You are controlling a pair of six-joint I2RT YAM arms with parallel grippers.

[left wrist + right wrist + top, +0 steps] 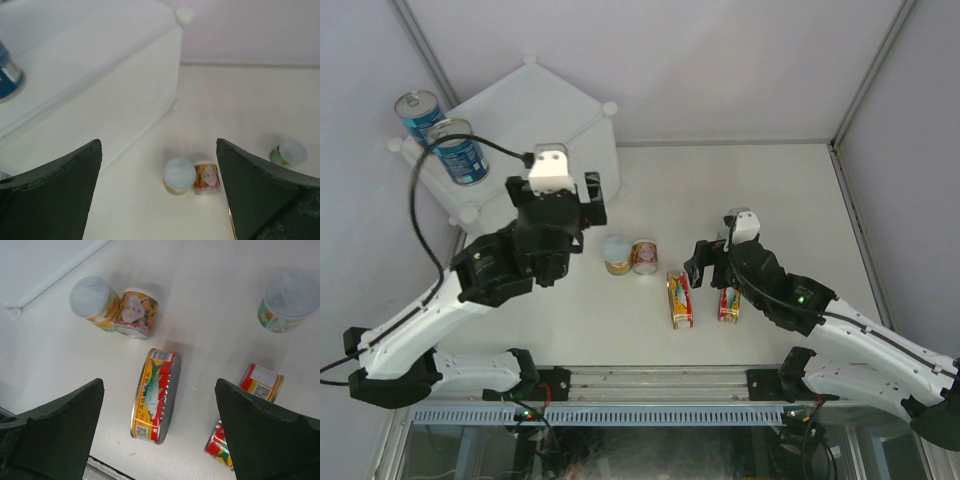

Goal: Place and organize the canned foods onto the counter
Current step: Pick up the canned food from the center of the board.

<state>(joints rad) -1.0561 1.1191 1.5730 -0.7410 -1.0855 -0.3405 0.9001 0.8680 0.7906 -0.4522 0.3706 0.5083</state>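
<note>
White tabletop (770, 200): two tall blue cans (460, 155) stand on the counter (545, 105). Three small cans (95, 297) and apparently two oval tins (152, 395), one partly hidden, lie unplaced. Left gripper (159, 142) and right gripper (159, 382): jaws spread, holding nothing.

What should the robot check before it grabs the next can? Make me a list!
1. Right jaws open and empty: ok.
2. Left jaws open and empty: ok.
3. Nearest flat tin apart from the other cans: ok, it stands alone on its edge.
4. Other flat tin fully seen: cannot tell, the arm's own finger hides part of it.
5. Small cans all upright: not ok, the orange can lies on its side beside the lidded can.
6. Room on the counter next to the blue cans: ok.
</note>
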